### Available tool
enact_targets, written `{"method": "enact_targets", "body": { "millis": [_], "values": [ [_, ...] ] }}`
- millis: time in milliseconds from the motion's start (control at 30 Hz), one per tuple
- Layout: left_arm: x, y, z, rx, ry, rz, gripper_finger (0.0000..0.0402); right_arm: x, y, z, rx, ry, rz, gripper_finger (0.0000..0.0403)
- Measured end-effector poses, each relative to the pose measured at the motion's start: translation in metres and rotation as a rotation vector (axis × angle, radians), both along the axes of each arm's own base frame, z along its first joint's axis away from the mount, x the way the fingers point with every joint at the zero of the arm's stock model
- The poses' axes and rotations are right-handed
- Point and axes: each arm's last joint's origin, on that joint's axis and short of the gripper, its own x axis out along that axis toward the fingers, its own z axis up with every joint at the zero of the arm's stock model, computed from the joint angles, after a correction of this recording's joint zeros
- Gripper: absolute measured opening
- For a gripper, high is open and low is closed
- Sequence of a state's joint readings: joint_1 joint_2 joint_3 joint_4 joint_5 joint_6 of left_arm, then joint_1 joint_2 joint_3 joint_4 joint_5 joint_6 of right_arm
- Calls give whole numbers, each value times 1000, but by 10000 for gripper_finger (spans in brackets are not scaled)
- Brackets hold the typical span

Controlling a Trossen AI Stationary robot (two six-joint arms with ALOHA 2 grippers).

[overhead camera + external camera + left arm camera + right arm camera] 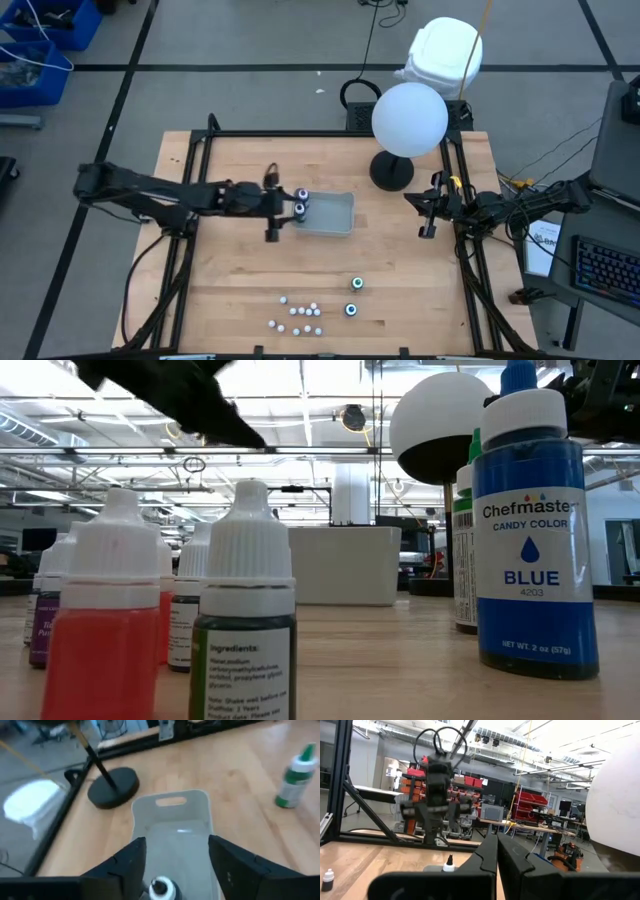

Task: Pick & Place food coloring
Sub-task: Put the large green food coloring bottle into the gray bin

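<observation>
A shallow grey tray (330,213) lies at the table's middle. Two dark bottles of food coloring with white-ringed tops (300,202) stand at its left end. My left gripper (176,842) hovers open over that end, pointing toward the table's right. One bottle (161,887) shows below and between its fingers, apart from them. Two more bottles (353,297) stand near the front, right of several tiny white-capped droppers (297,315). Up close the droppers (250,620) show red, green and purple. My right gripper (495,845) is shut and raised at the table's right edge (428,222).
A lamp with a white globe (409,118) and a black round base (392,172) stands behind the tray's right end. A tall blue Chefmaster bottle (530,530) stands near the front. Bare wood lies between the tray and the droppers.
</observation>
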State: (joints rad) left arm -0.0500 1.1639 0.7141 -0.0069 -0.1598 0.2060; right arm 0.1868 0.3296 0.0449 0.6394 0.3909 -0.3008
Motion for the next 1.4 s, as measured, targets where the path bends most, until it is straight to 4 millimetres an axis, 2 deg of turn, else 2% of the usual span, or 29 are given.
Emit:
{"method": "enact_targets", "body": {
  "millis": [133,267,333,600,833,1000,1400],
  "values": [
    [-26,-3,21,15,-102,-58,139,0,0,0,0,0,0,0],
    [-50,-4,24,14,-160,-150,41,0,0,0,0,0,0,0],
    [-61,-4,22,22,-182,-168,11,0,0,0,0,1,0,0],
    [-96,-1,2,75,-259,-188,5,0,0,0,0,1,0,0],
    [-111,0,-23,98,-286,-173,5,0,0,0,0,0,0,0],
    [-119,-2,-23,112,-437,-277,3,0,0,0,0,1,0,0],
    [-140,11,-19,90,-474,-209,3,0,0,0,0,1,0,0]
  ]
}}
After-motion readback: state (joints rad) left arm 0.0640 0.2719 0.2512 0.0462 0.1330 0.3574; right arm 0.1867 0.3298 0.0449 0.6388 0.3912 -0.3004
